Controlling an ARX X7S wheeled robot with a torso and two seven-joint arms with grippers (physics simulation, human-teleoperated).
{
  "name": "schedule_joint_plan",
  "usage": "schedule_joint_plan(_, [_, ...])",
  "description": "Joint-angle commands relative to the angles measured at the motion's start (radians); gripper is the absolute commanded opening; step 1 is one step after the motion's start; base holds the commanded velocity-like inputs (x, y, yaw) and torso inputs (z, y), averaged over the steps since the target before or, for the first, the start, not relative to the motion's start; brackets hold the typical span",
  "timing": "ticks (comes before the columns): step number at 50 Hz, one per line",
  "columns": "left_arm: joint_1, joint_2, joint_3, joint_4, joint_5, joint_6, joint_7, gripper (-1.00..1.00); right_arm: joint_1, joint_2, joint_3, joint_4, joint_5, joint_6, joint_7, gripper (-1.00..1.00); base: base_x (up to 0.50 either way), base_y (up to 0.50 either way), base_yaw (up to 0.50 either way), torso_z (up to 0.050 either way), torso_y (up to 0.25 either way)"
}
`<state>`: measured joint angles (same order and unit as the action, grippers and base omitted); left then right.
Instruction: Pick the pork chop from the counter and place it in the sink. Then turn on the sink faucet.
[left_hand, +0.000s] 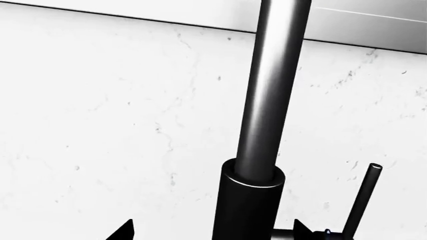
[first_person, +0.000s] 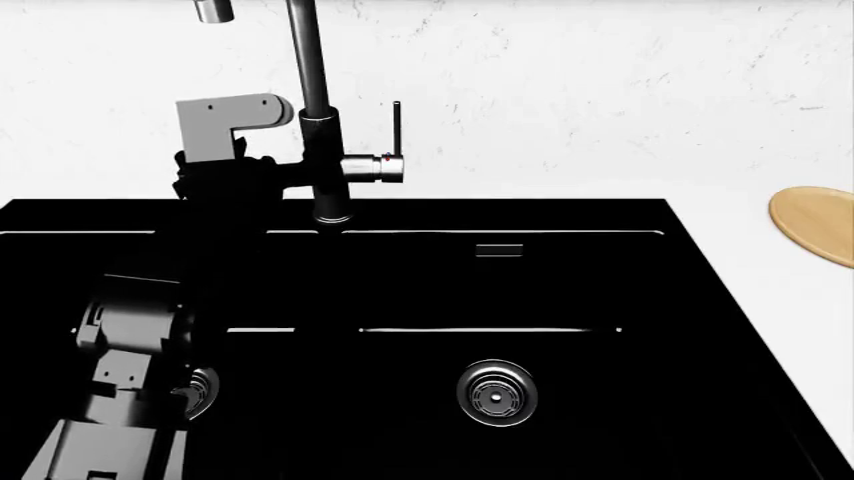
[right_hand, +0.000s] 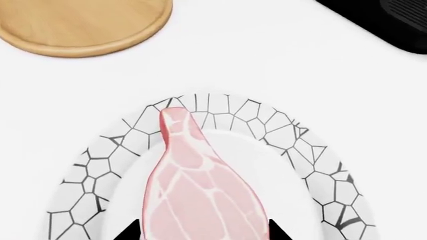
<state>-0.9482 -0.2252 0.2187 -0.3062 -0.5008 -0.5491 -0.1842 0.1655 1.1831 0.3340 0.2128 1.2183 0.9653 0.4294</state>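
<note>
bright, even light | sharp renders | sink (first_person: 747, 300) featureless black

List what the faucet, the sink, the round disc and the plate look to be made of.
Sink faucet: dark metal, satin sheen, one long highlight along the tube.
Sink: matte black, perhaps composite or coated; only thin edge glints.
Round disc: tan wood, faint grain streaks, smooth rim.
Plate: white, likely glazed ceramic, black crackle lines on its rim.
This is a render, so all are guesses.
</note>
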Motion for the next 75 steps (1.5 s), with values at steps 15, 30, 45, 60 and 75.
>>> schedule_joint_plan(15, [-0.001, -0.007, 0.001, 0.003, -0.01, 0.002, -0.005, 1.0, -0.067, 0.018, 0.061, -0.083, -0.01, -0.021, -0.006, -1.0, 0.0, 0.0, 0.0, 0.0, 0.0])
schedule_joint_plan(30, [0.005, -0.011, 0.002, 0.018, -0.02, -0.005, -0.013, 1.0, 0.023, 0.066, 0.041, -0.161, 0.041, 0.004, 0.017, -1.0, 0.0, 0.0, 0.0, 0.0, 0.0])
schedule_joint_plan(45, [-0.001, -0.017, 0.002, 0.034, -0.028, -0.018, -0.022, 1.0, 0.474, 0.002, -0.266, -0.214, 0.13, 0.129, 0.082, -1.0, 0.0, 0.0, 0.0, 0.0, 0.0])
schedule_joint_plan(60, [-0.003, -0.022, 0.004, 0.061, -0.037, -0.032, -0.037, 1.0, 0.788, -0.148, -0.435, -0.247, 0.199, 0.286, 0.161, -1.0, 0.0, 0.0, 0.0, 0.0, 0.0])
schedule_joint_plan(75, [-0.012, -0.026, 0.001, 0.07, -0.047, -0.043, -0.045, 1.0, 0.982, -0.334, -0.618, -0.217, 0.12, 0.33, 0.106, -1.0, 0.0, 0.0, 0.0, 0.0, 0.0])
